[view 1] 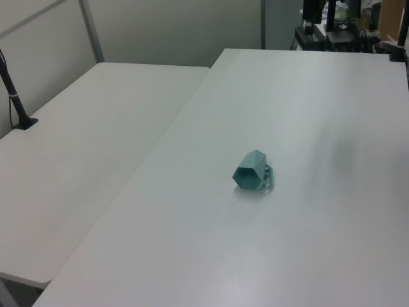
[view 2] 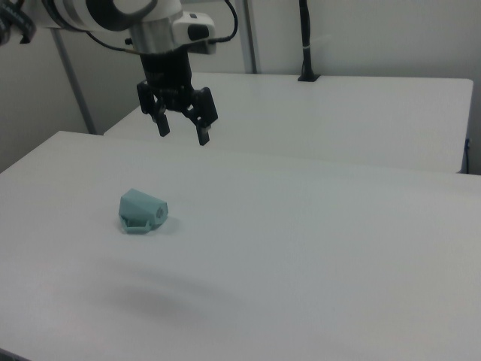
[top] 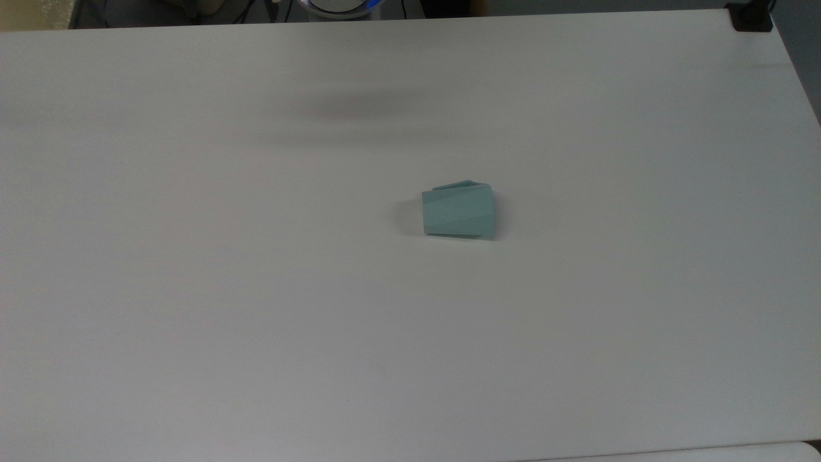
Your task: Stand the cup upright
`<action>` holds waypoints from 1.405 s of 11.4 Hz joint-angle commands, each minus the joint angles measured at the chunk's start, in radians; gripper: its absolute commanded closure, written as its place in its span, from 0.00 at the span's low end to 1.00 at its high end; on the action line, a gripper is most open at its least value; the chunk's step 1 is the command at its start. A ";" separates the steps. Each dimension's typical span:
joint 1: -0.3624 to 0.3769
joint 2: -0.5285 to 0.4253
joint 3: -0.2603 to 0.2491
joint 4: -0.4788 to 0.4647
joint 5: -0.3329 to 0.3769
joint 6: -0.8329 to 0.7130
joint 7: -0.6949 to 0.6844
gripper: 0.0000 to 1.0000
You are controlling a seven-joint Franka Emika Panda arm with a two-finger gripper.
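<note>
On the white table (top: pixel 192 289), cup (top: pixel 458 212) lies on its side; gripper (view 2: pixel 182 128) hangs above, fingers spread, holding nothing.

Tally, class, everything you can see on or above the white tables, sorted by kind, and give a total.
Teal cups: 1, the cup lying on its side.
Robot grippers: 1, the gripper, open, held in the air above the table.
White tables: 2, the table under the cup and the neighbouring table.
Total: 4

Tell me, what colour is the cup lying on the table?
Pale teal cup, clearest in the top view.
</note>
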 commanded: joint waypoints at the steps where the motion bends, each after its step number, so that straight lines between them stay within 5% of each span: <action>1: -0.034 -0.063 -0.011 -0.049 0.103 0.078 -0.040 0.00; 6: -0.019 -0.053 0.009 -0.026 -0.013 0.063 -0.025 0.00; 9: -0.003 -0.036 0.010 -0.003 0.006 0.060 0.021 0.00; 12: 0.120 0.050 0.015 0.065 -0.046 0.023 0.181 0.00; 16: 0.373 0.217 0.015 0.129 -0.296 0.033 0.472 0.00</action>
